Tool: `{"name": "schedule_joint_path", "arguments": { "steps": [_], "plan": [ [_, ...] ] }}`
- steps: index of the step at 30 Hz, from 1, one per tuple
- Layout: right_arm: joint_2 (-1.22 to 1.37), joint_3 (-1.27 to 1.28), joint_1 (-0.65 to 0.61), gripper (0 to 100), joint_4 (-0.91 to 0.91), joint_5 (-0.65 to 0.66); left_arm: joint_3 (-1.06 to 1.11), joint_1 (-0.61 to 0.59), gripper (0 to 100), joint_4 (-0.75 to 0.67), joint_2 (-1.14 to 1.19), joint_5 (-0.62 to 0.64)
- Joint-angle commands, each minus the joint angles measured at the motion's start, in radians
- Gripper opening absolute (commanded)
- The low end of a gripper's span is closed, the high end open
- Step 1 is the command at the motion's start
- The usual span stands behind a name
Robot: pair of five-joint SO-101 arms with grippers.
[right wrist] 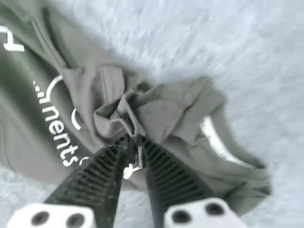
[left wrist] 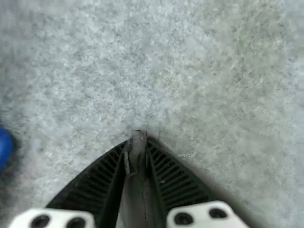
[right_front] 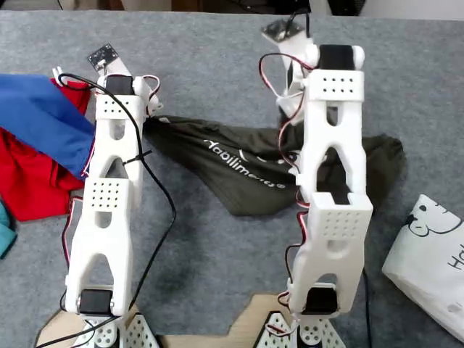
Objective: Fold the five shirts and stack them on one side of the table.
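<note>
The left gripper (left wrist: 137, 142) has its jaws pressed narrow on a thin strip of the olive shirt (right_front: 239, 170), with bare grey table cover (left wrist: 190, 61) all around its tips. In the high view this pinched point is the shirt's corner on the left arm's side, pulled to a peak just beside the blue shirt (right_front: 43, 123).

The right gripper (right wrist: 133, 142) is clamped on a bunched fold of the same olive shirt, near a stitched hem, with white lettering running off to one side.

Between the two arms the olive shirt lies stretched across the middle of the table, its lower edge sagging to a point toward the arm bases.

The blue shirt lies over a red shirt (right_front: 29, 181) at the left edge of the table, with a scrap of teal cloth (right_front: 6, 235) beneath them at the border. A white shirt (right_front: 431, 246) with black print sits at the right edge, well apart from the olive one.

Bare cover lies open beyond the olive shirt up to the far table edge, and also between the arms, down to the wooden base plate (right_front: 239, 337).
</note>
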Motion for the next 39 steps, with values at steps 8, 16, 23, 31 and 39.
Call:
{"name": "schedule_joint_path", "arguments": {
  "steps": [8, 16, 23, 31, 39],
  "plan": [
    [-0.288, -0.168, -0.065, 0.4, 0.014, 0.141, -0.081, 0.028, 2, 0.055, -0.091, 0.005],
    [-0.481, -0.171, -0.002, 0.5, -0.017, 0.144, -0.080, 0.064, 2, 0.098, -0.291, 0.002],
    [-0.624, -0.174, 0.062, 0.5, -0.046, 0.103, -0.078, 0.055, 2, 0.181, -0.492, -0.023],
    [-0.780, -0.317, 0.150, 0.5, -0.098, 0.032, -0.071, 0.091, 2, 0.180, -0.812, -0.126],
    [-0.906, -0.349, 0.248, 0.5, -0.316, 0.008, 0.143, 0.184, 2, 0.180, -1.196, -0.301]
  ]
}}
